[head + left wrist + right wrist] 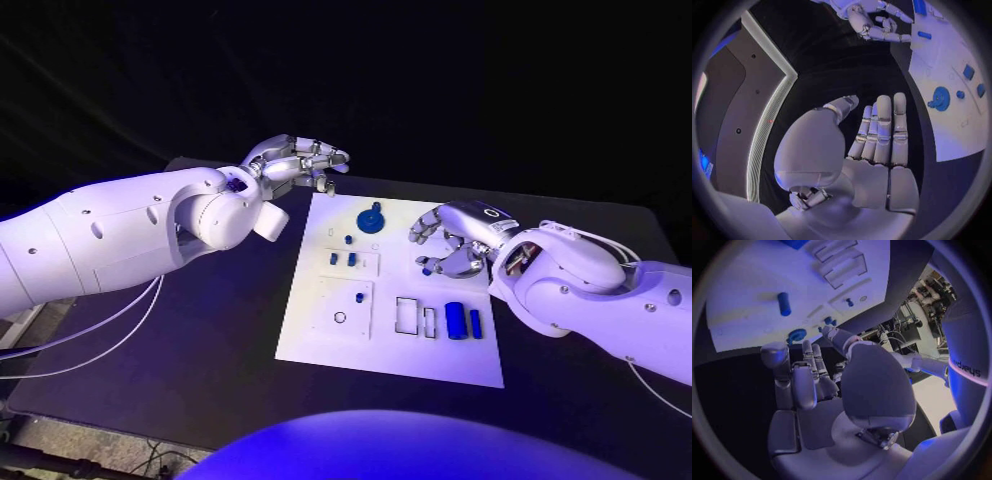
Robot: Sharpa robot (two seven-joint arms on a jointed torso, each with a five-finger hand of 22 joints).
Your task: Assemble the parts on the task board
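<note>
Hands (pixel 303 163) and (pixel 450 240) both empty, fingers apart, above the board (pixel 325 340).
Between them lies one round blue part (pixel 371 219); two blue bars (pixel 456 320) lie nearer the right hand.

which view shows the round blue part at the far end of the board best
The head view: the round blue part lies in the open on the white task board, with its neighbouring parts around it. The left wrist view shows it clearly but bent near the rim. In the right wrist view it sits partly behind the right hand.
</note>
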